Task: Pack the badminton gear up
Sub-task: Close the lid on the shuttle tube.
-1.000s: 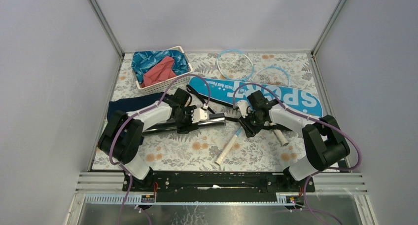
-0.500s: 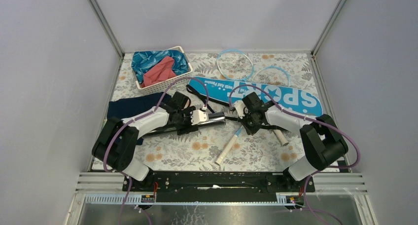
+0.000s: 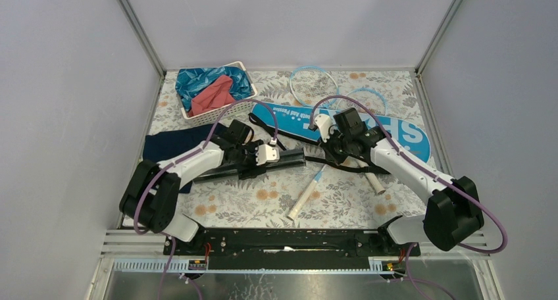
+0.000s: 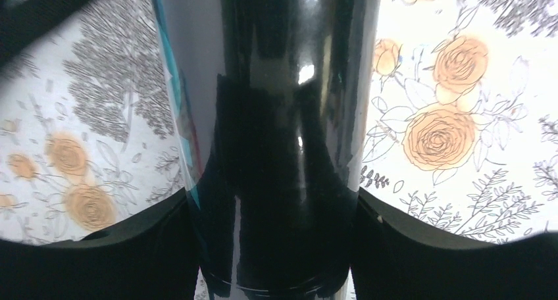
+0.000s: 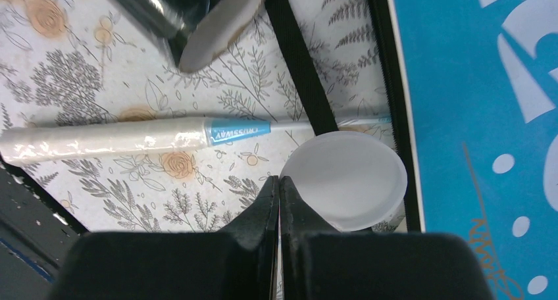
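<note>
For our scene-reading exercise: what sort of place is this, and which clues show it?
Probably a robot test cell in a lab: plain grey wall panels on metal framing box in a flowered table, and the left arm and right arm are bolted to a rail at its near edge.

— Where is the long black tube [image 3: 288,159] lying?
— On its side, left of the table's middle, glossy, running left to right.
— And the blue racket-shaped bag [image 3: 293,118]?
— It's lying flat, lettering up, slanting from the middle toward the right edge and covering the shafts of the two rackets [image 3: 319,83]. Their light-blue heads are poking out by the far edge, and their white handles [image 3: 303,200] are pointing toward the near edge.
</note>
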Motion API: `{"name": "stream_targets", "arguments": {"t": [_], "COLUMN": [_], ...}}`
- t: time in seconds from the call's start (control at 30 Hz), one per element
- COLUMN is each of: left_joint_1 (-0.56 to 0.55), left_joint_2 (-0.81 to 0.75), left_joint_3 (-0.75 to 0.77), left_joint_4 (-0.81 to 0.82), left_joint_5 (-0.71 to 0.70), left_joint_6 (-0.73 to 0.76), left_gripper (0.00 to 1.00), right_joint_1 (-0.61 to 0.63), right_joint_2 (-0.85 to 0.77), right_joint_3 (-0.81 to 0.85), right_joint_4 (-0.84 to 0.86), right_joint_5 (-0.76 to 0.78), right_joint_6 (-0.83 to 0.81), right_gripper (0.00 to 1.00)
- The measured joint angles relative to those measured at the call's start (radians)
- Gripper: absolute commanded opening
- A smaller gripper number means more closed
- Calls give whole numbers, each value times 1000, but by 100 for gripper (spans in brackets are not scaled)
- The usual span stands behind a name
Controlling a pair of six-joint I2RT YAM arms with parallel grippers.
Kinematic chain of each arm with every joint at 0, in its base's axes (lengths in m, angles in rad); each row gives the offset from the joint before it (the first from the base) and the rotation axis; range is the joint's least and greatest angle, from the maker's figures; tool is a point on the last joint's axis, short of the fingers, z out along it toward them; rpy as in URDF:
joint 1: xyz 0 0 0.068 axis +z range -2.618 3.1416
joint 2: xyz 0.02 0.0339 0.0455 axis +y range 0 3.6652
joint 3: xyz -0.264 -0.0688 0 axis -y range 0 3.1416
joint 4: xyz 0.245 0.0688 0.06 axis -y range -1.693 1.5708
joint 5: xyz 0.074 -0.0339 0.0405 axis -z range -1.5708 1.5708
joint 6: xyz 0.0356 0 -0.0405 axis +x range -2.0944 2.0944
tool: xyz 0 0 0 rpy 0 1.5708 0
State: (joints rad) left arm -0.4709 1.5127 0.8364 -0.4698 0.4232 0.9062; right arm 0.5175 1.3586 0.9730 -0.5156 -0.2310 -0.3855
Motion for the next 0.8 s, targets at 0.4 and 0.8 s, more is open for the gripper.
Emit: {"name": "stream_targets", "arguments": {"t": [0.4, 0.8], "left_joint_1": [4, 47], "left_joint_2": [-122, -153], "left_joint_3": [75, 89], "left_joint_4": [-18, -11], "left_joint_5": [164, 307], "left_joint_6": [-7, -32], "left_gripper": [0, 0], "right_joint_1": [-86, -105], "right_joint_2": [-32, -95], "right_joint_3": [95, 253], "right_joint_4": [-3, -97], "right_joint_5": [-238, -403], "right_joint_6": [38, -2], "right_gripper": [0, 0]}}
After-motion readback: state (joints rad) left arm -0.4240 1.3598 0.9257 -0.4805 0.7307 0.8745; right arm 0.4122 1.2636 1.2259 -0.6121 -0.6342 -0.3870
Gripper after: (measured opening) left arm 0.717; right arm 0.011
